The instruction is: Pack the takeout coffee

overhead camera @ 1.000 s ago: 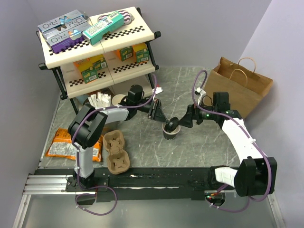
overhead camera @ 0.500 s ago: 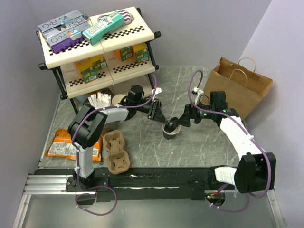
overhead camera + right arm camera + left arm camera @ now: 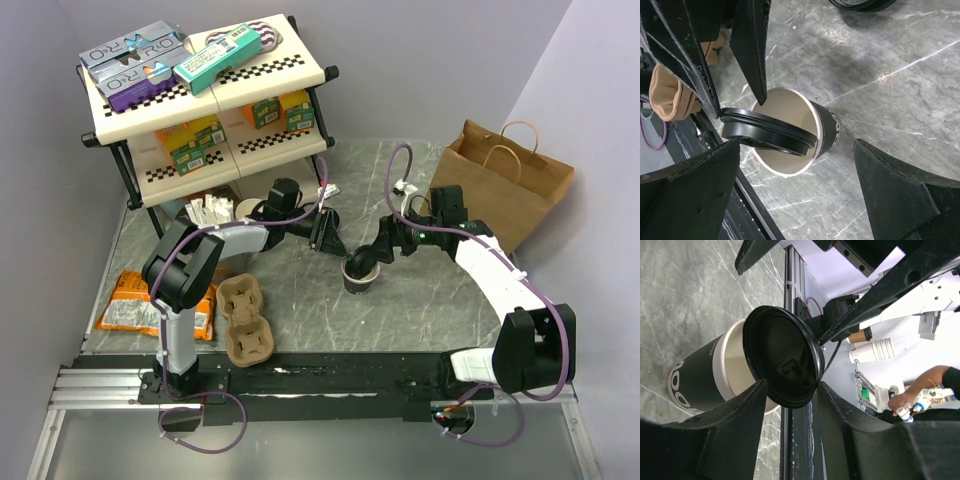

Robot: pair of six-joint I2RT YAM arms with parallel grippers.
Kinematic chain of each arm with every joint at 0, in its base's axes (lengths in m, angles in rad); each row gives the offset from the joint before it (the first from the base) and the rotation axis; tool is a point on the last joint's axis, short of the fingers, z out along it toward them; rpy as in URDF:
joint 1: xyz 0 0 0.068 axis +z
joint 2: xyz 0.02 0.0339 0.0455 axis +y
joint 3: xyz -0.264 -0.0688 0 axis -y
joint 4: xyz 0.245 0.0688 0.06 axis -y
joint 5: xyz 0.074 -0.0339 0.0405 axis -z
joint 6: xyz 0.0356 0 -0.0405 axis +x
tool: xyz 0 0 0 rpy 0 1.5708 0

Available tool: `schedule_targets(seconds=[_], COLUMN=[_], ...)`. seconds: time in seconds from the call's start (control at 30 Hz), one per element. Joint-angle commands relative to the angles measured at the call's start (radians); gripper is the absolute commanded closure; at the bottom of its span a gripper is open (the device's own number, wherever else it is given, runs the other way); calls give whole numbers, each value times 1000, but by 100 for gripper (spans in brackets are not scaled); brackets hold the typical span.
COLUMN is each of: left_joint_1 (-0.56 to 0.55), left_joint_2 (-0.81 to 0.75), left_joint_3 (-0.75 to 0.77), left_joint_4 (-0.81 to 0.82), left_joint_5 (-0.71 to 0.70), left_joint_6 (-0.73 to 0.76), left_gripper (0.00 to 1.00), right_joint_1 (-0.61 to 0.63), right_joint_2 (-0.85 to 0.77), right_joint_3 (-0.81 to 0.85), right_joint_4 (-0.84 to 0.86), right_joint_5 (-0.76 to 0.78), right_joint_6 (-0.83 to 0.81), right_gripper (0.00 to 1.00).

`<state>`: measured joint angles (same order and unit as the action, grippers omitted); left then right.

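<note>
Currently, where is the takeout coffee?
— Upright at mid-table; its black lid lies tilted across the rim, not seated
— And the claws?
— At the cup's 11 o'clock the left gripper has its fingers apart, flanking the lid's edge. At 1 o'clock the right gripper is spread wide astride the cup, clamping nothing
— Surroundings?
— From the cup: paper bag at 2 o'clock, the right arm lying between; pulp carrier at 8; shelf rack at 11

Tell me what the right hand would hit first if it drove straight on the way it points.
Most likely the black lid, lying askew on the coffee cup that the open right hand straddles; the cup's rim comes right after. Depth is unclear.
</note>
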<state>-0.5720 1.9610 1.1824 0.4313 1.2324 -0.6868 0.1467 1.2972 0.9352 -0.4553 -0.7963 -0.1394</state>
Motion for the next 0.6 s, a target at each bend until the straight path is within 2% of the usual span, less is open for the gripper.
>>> schedule_targets(seconds=[0.0, 0.57], left_joint_1=[9, 17], left_joint_2=[-45, -57], left_joint_3=[48, 115], left_joint_4=[-29, -184], left_joint_5=[-20, -122], left_joint_6=[58, 185], left_gripper=[49, 46], right_joint_1=[16, 31], right_joint_2=[14, 51], right_joint_3=[51, 74], right_joint_4=[32, 37], right_joint_5=[5, 12], right_joint_6=[-8, 0], right_gripper=[0, 0])
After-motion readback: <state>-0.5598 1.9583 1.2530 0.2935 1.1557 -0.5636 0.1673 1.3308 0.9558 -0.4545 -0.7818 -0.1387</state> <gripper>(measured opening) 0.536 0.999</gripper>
